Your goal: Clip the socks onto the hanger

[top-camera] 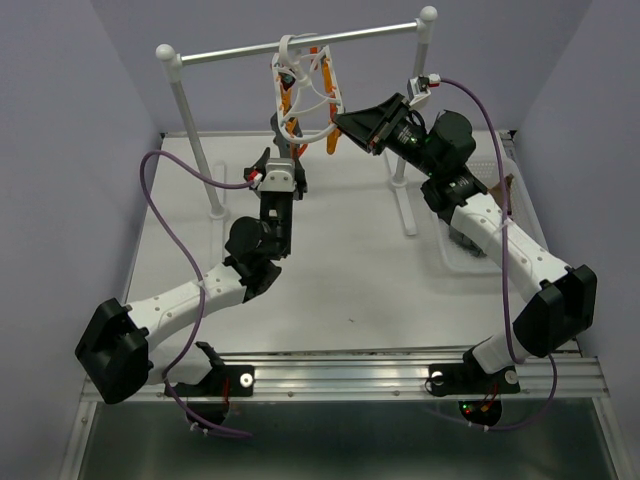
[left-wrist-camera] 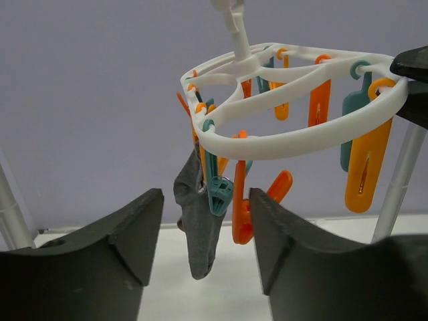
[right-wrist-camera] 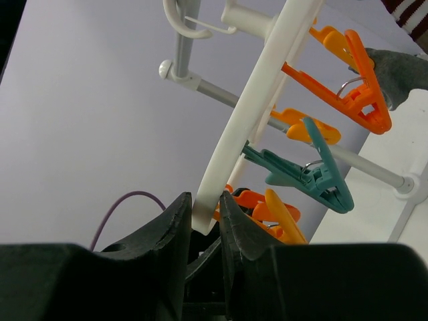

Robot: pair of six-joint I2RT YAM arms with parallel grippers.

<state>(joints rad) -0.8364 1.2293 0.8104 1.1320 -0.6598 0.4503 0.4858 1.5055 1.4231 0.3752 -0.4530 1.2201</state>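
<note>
**Hanging socks: one clipped, left hand free**

1. Left gripper [left-wrist-camera: 206, 208]: jaws wide apart and holding nothing. It sits low, just beneath the near rim of the hanger, pointing up at the clips.
2. Dark grey sock [left-wrist-camera: 200, 234]: hangs limp from a clip on that near rim, toe down, and shows in the gap between the left fingers but beyond them. Whether a teal or an orange clip bites it, I cannot tell.
3. Right gripper [right-wrist-camera: 204, 212]: jaws narrow, pinching the white ring of the hanger [left-wrist-camera: 294, 142] edge-on and steadying it.
4. Rack [top-camera: 300, 45]: the hanger's hook sits over its metal crossbar. Its posts stand on the table [top-camera: 340, 270].
5. Striped fabric [right-wrist-camera: 409, 9]: a corner only, probably another sock.

Step, as judged: one sock is hung and several clips are vacant.

Next move, as judged: the left hand stays at the hanger and closes on what hangs at the near rim while the right hand keeps the ring from swinging.
</note>
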